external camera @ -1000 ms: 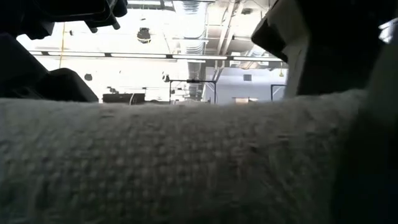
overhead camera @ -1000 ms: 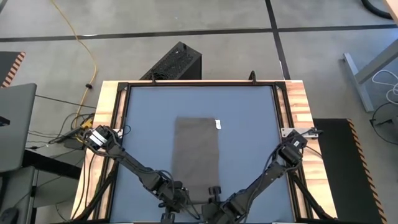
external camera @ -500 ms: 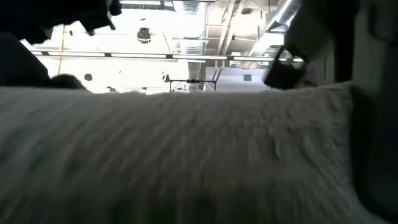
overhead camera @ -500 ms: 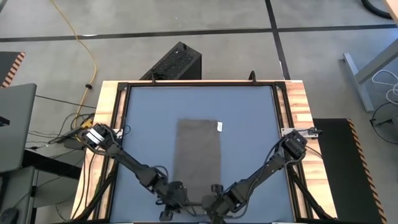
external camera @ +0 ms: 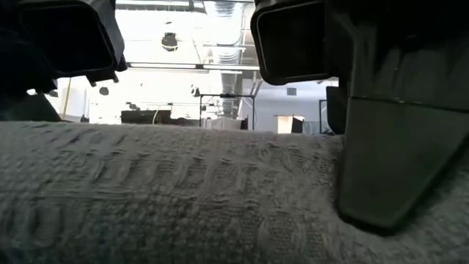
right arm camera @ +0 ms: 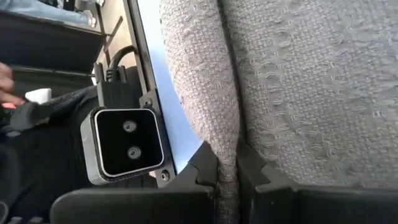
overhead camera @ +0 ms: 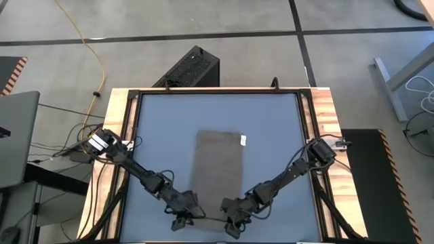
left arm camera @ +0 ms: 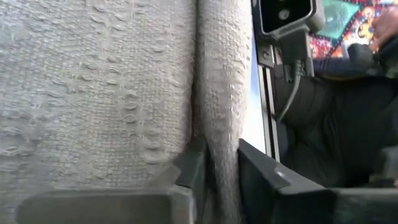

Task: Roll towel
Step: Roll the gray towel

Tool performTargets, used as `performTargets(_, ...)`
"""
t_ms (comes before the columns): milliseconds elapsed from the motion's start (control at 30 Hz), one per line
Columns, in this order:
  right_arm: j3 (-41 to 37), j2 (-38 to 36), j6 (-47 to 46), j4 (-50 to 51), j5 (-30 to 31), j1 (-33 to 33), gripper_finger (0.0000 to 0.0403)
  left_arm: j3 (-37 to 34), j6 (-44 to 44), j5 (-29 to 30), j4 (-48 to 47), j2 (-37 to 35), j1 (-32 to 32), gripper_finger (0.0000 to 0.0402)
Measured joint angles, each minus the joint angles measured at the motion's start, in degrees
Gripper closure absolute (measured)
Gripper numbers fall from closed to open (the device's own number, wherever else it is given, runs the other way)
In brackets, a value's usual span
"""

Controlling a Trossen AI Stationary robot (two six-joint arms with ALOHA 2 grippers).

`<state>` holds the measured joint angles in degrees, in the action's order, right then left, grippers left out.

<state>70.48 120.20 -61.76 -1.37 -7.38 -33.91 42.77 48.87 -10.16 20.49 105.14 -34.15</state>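
The taupe towel (overhead camera: 218,169) lies flat along the middle of the blue table top (overhead camera: 163,129). Its white tag (overhead camera: 243,140) is at the far right corner. Both grippers are down at its near end. My left gripper (overhead camera: 188,215) is by the near left corner and my right gripper (overhead camera: 230,218) by the near right corner. Each is shut on a raised ridge of cloth. In the low view the towel's near end (external camera: 168,191) fills the lower half of the picture, with one dark finger (external camera: 396,161) of the right gripper standing on it. My left gripper pinches a raised fold (left arm camera: 222,149) of the towel's near end between its two fingers (left arm camera: 193,171), slanting down from the near side. The fold runs on away from the fingers as a ridge, and the rest of the towel lies flat on the table. My right gripper pinches a narrow fold (right arm camera: 227,146) of the towel's near end between its two fingers (right arm camera: 252,168), slanting down from the near side. The cloth is doubled in the hold, and beyond it the towel rests on the table.
A black frame and wooden borders (overhead camera: 325,115) run around the table top. A small black camera (right arm camera: 127,149) stands at the near edge, close to both grippers. A person's hand (right arm camera: 6,81) shows beyond that edge. Bare table top lies on either side of the towel.
Both grippers have sunk toward the table at the towel's near end, and their wrists have rolled and tipped further down. The towel has slid a little toward the near right, its tagged far end with it.
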Motion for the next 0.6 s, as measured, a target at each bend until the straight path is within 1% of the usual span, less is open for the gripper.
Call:
performTargets(100,-0.03,0.04,-1.17,0.26,0.22,0.0,0.0368,0.41,-1.35,-4.82,-1.68,-1.24,1.76,0.031)
performTargets(133,-0.07,0.07,-1.25,0.27,0.38,0.0,0.0368,0.45,-1.44,-5.61,-1.76,-1.97,2.19,0.0306)
performTargets(200,-0.11,0.11,-1.44,0.23,0.66,-0.02,0.0368,0.41,-2.85,-5.58,-3.51,-4.43,2.68,0.0303)
performTargets(267,-0.11,0.11,-1.65,0.27,0.76,-0.02,0.0367,0.41,-4.75,-4.16,-7.19,-7.71,2.75,0.0303)
performTargets(367,-0.11,0.11,-1.84,0.39,0.84,-0.04,0.0367,0.41,-6.43,0.33,-13.06,-13.41,2.71,0.0307)
performTargets(433,-0.15,0.13,-1.85,0.34,0.99,-0.07,0.0367,0.41,-7.04,5.15,-14.51,-16.99,2.17,0.0311)
performTargets(467,-0.15,0.13,-1.84,0.35,0.99,-0.07,0.0367,0.42,-8.02,8.46,-13.94,-18.44,1.4,0.0312)
performTargets(533,-0.15,0.15,-1.84,0.34,1.07,0.1,0.0367,0.52,-11.64,14.81,-9.69,-19.46,-1.15,0.0316)
performTargets(600,-0.16,0.15,-1.85,0.34,1.01,0.45,0.0367,0.66,-15.51,18.9,-3.07,-17.7,-3.82,0.032)
